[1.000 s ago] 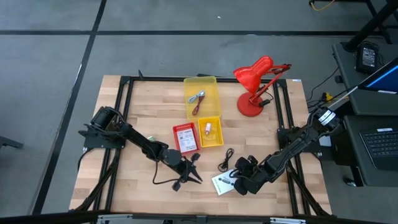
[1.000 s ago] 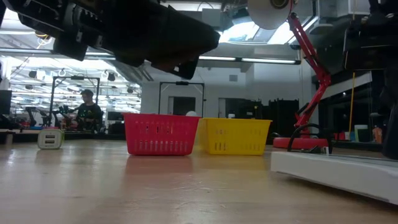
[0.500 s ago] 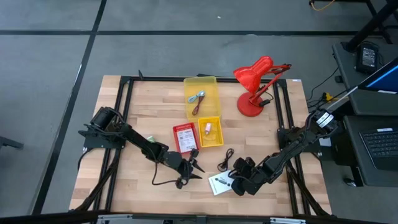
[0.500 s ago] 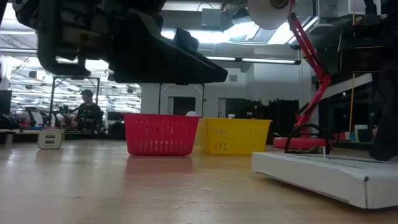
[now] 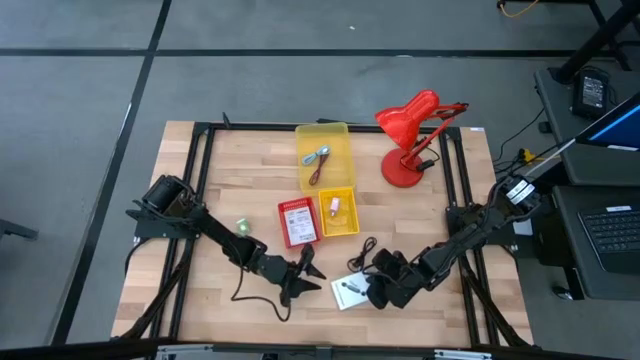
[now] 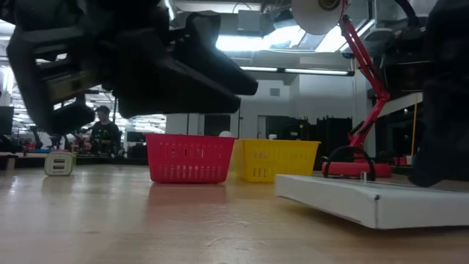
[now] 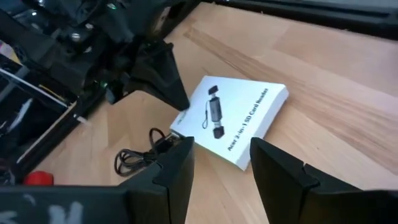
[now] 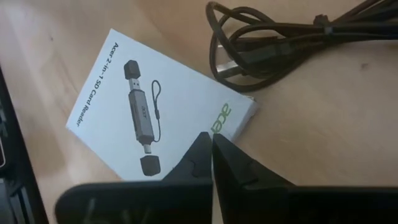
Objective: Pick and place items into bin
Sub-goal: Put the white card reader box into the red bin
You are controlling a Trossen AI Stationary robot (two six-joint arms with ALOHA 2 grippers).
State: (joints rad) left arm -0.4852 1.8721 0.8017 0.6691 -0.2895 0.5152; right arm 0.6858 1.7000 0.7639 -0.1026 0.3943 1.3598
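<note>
A white printed packet (image 5: pixel 348 293) lies flat on the wood near the table's front edge, also clear in the left wrist view (image 7: pixel 233 118) and the right wrist view (image 8: pixel 143 106). My right gripper (image 5: pixel 373 291) is shut, with its tips at the packet's right side. My left gripper (image 5: pixel 309 271) stands open just left of the packet, fingers pointing toward it and nothing between them (image 7: pixel 221 155). A black cable (image 5: pixel 362 252) lies coiled just beyond the packet. A tiny green piece (image 5: pixel 241 226) lies on the wood by my left arm. My right gripper meets the packet with its shut fingertips (image 8: pixel 212 142) at the short edge by the green logo (image 8: pixel 225 116), the side toward the table's right. The fingers slant down from the right. The packet lies flat on the table.
A red bin (image 5: pixel 297 222) with a printed packet and a small yellow bin (image 5: pixel 338 212) stand mid-table, and a larger yellow bin (image 5: pixel 323 158) holding a cord and a tool stands behind them. The red desk lamp (image 5: pixel 410 135) stands at the far right.
My right gripper, still shut, has pushed the white packet along the table toward the left, closer to my left gripper. My left gripper has rolled about its own axis and opened its fingers.
</note>
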